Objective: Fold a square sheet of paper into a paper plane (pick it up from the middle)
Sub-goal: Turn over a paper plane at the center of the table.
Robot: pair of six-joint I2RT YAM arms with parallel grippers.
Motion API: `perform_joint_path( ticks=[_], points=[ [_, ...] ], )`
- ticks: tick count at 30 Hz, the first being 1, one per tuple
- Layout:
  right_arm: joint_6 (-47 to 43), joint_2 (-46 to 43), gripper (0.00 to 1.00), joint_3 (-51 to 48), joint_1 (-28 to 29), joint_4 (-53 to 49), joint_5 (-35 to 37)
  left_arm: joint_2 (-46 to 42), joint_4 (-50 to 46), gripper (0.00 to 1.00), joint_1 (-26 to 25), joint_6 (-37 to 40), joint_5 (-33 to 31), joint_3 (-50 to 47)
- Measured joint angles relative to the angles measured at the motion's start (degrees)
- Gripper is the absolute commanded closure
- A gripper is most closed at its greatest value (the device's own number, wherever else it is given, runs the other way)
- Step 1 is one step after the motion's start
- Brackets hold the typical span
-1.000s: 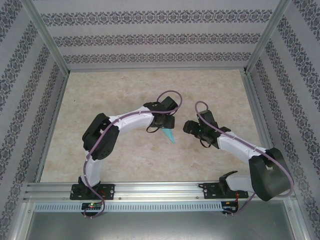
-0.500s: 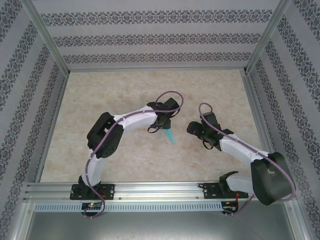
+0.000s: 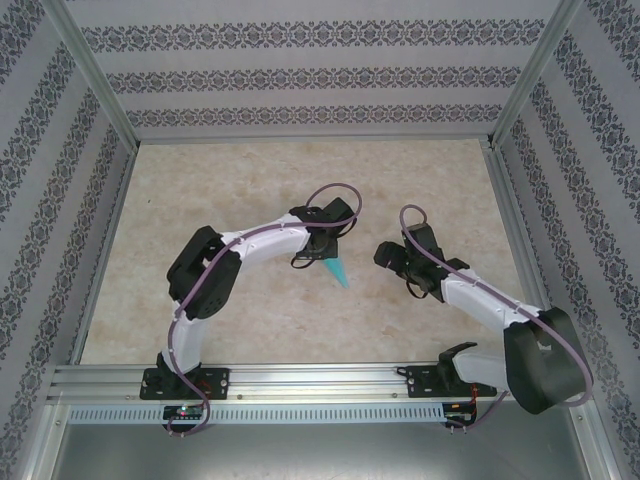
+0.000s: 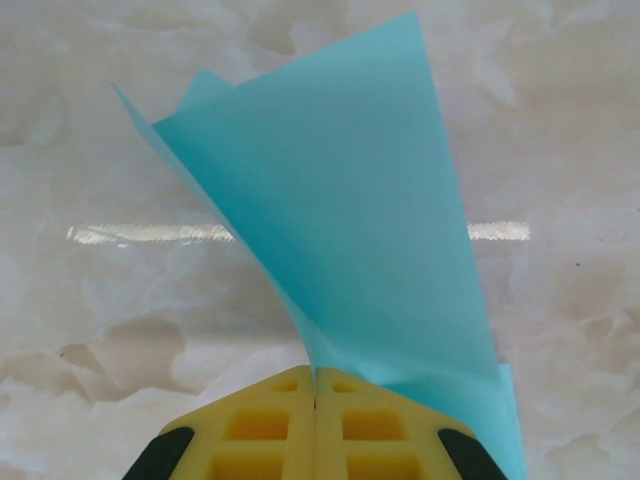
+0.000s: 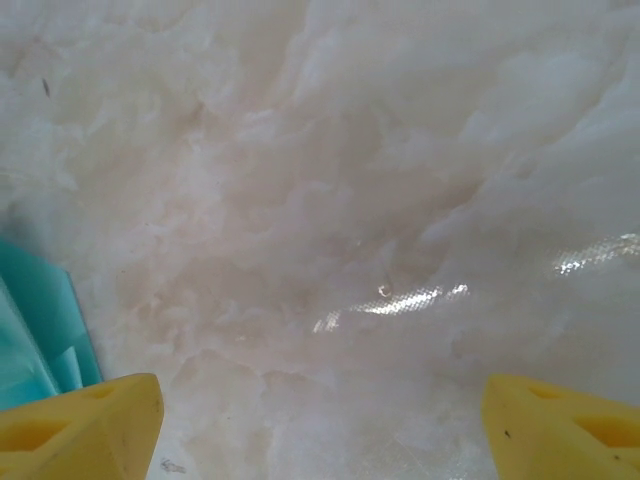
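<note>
Marbled bench (image 3: 250, 180), enclosed by patterned walls (image 3: 300, 75). Item: paper plane (image 4: 340, 220), teal, near bench centre. Its side edge was pinched in the closed left jaws, presumably to lift it or set the folds. Right jaws stood wide open and empty just beside the plane, likely ready to assist.

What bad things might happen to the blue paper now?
The left gripper pinches the paper plane just at its side edge, so it might slip out or crease. Its folded layers splay apart at the far end and may unfold. The right gripper, open beside it, could bump it.
</note>
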Motion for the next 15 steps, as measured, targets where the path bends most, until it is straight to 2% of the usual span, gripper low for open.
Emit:
perform_joint_path(
  ticks=[4,8,11,15],
  points=[
    [0.02,-3.96,0.16,-1.05,-0.35,1.44,-1.2,-7.1,3.13,1.0,0.02,1.99,0.33,-4.74],
    [0.24,-6.78,0.16,-2.71,-0.35,2.56,-2.19,-15.63,10.21,1.0,0.42,4.79,3.72,-10.71],
    [0.66,-8.07,0.16,-2.99,-0.37,2.84,-3.26,-19.82,17.53,1.0,1.31,6.36,8.92,-15.39],
    [1.07,-10.8,0.16,-3.72,-0.37,5.22,-5.9,-19.93,29.59,1.0,3.74,6.71,17.64,-22.1]
  ],
)
